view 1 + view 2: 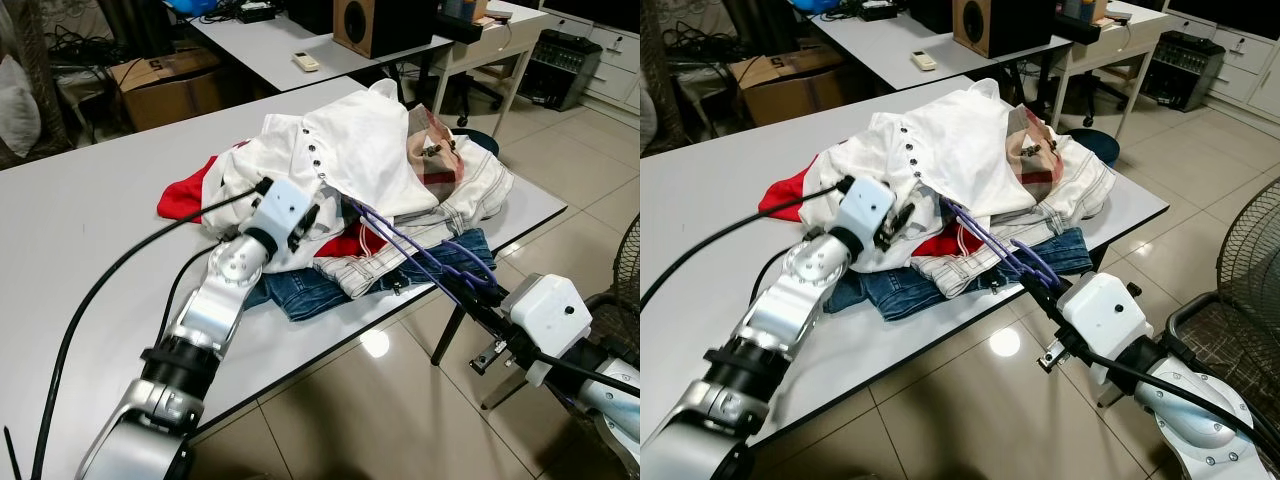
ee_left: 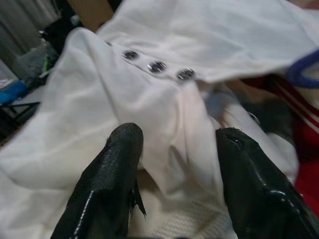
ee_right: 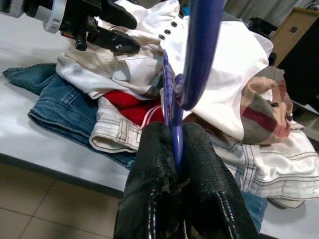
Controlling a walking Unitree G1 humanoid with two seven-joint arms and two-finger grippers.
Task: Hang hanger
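Right gripper: I am pinching the purple hanger, its far end tucked under the white shirt.
Left gripper: fingers spread, nosing the shirt.
Progress: I am judging it early; nothing hung.

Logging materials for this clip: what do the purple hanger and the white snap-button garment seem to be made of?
The thin purple hanger, pinched in the right gripper, looks like smooth glossy plastic or coated wire; its sheen leaves that open. The white snap-button garment, between the left gripper's open fingers, looks like soft matte woven cloth, creased, with shiny metal-looking snaps.
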